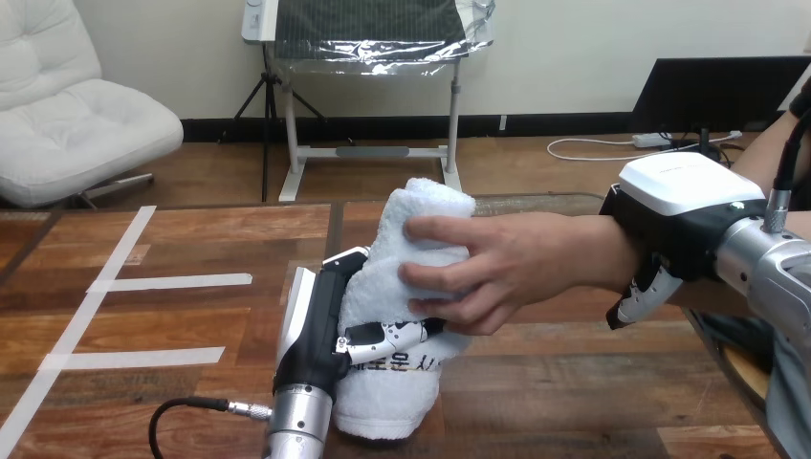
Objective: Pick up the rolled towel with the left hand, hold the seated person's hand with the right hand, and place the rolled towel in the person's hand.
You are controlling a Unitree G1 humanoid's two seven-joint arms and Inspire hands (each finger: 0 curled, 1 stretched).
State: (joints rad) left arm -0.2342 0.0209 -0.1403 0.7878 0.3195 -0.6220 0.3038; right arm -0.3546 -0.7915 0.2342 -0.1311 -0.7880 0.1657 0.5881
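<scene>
Rolled towel (pixel 387 397): white, standing roughly upright at mid-worktop, long axis running from near edge up and slightly to the right, top end leaning away from the robot. Can't tell whether its lower end rests on the worktop (pixel 172 249) or hangs just above it.

Left robot hand (pixel 317 320): comes up from the bottom edge, pressed against the towel's left flank. Its fingers (pixel 387 337) curl across the front of the roll below its middle, so it is closed on the towel and carrying it. Forearm nearly vertical, in line with the roll.

Person's hand (pixel 516 263): reaches in from the right, lying horizontal, at right angles to the towel's axis. Its fingers wrap the upper half of the roll from the right side, just above the left robot hand's fingers. Both hands are on the towel at once, very close but apart.

Right robot hand (pixel 684 196): sits over the person's wrist, white back facing up. Its fingers (pixel 643 296) bend down past the near side of the wrist and do not clasp it.

Judgement: the towel is lodged in the person's grip, so the placing looks nearly complete. The coming move turns on the left robot hand uncurling and drawing off left and down, away from the person's fingers, without dragging the roll along.
</scene>
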